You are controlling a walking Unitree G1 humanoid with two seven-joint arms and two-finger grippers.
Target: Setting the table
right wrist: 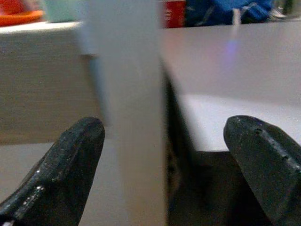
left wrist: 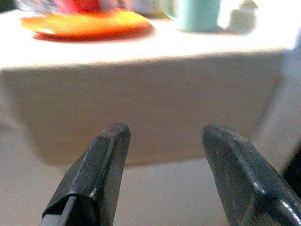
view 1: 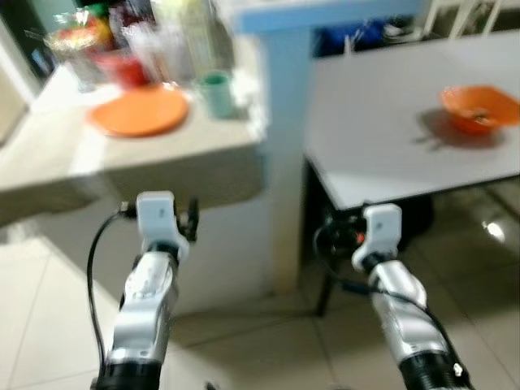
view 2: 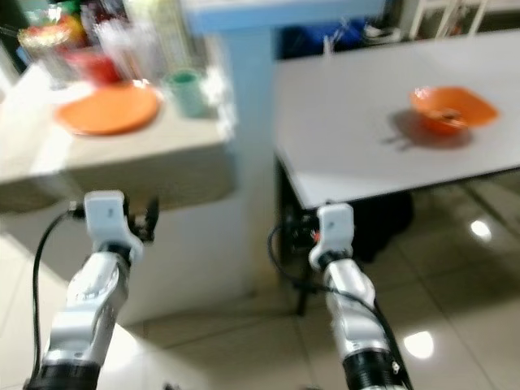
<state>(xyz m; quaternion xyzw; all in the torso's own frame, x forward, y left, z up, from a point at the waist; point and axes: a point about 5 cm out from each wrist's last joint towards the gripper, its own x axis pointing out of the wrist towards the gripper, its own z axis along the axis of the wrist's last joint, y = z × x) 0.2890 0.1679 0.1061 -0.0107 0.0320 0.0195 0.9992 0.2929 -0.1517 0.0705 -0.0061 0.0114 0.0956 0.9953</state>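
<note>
- Left wrist view: left gripper [left wrist: 162,176] fingers spread apart, holding nothing, aimed at the counter [left wrist: 141,89] front, below the orange plate [left wrist: 87,23] and teal cup [left wrist: 197,14].
- Right wrist view: right gripper [right wrist: 164,165] fingers wide apart, empty, facing the pale blue pillar [right wrist: 127,94].
- Head views add the grey table [view 1: 382,122] right of the pillar, with an orange bowl [view 1: 479,108] on it.
- Plate: flat, round, on the counter left of the pillar, cup just beside it.
- Floor [view 1: 268,349]: glossy pale tiles; frames blurred.

Home kitchen: crockery-laden counter [view 1: 162,154], dining table [view 1: 382,130], tiled floor [view 1: 268,349].
</note>
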